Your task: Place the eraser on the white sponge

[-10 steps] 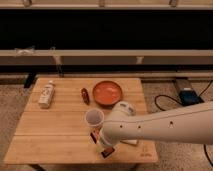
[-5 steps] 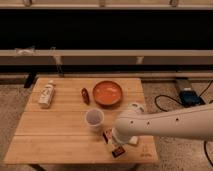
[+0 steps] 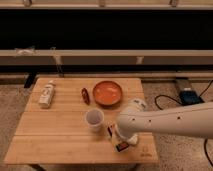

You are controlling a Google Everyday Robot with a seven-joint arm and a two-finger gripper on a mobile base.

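Observation:
My gripper hangs from the white arm over the table's front right part, right of the white cup. It is shut on the eraser, a flat black block with orange-red edges. The eraser's two ends stick out on either side of the gripper, just above the wood. The white sponge lies near the table's front, just right of the gripper. It shows below the arm, and the eraser is beside it.
An orange bowl stands at the back centre of the wooden table. A dark red oblong object lies left of it and a white labelled bottle at the back left. Cables and a blue box lie on the floor at right.
The gripper has moved to the right along the table's front with the eraser in it. The gripper is now closer to the white sponge.

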